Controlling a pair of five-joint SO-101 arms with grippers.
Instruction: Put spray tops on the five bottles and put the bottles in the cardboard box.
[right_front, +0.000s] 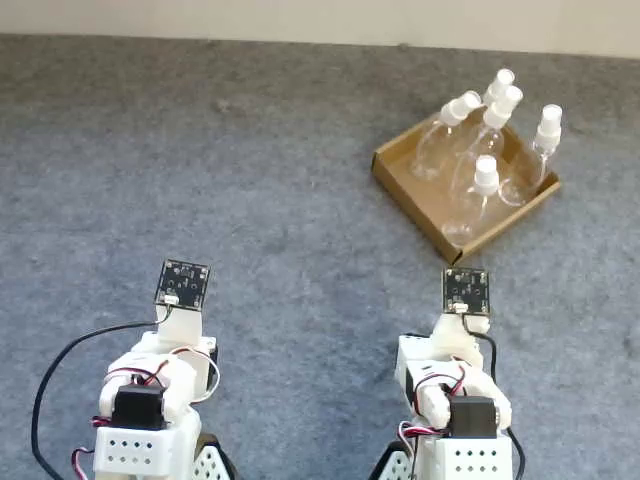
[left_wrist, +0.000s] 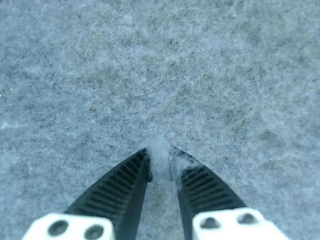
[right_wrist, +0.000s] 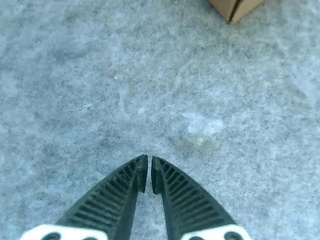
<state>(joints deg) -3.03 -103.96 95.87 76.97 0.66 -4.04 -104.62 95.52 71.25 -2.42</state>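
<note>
1. Bottles (right_front: 465, 205), five clear ones, each fitted with a white spray top (right_front: 486, 172), all lying inside the cardboard box (right_front: 400, 165), packed side by side and partly overlapping, tops aimed toward the far side, a few reaching over the far rim.
2. Shallow and open-topped, set cornerwise on the grey felt worktop (right_front: 250, 150), far and to the right, ahead of the right arm (right_front: 455, 400).
3. Nearest the box, right pincer (right_wrist: 148, 167): black ribbed fingers brought together, tips almost touching, nothing between them, pointed down at the felt; one corner of the cardboard box (right_wrist: 232, 7) beyond the tips, well apart from them.
4. Farther off, left pincer (left_wrist: 160, 157): fingers parted by a narrow gap, nothing held, tips down at the felt; cannot tell whether touching it or just above.
5. Left arm (right_front: 160, 390) and right arm both folded back at the near edge of the worktop, well apart from each other, left arm well away from the box.
</note>
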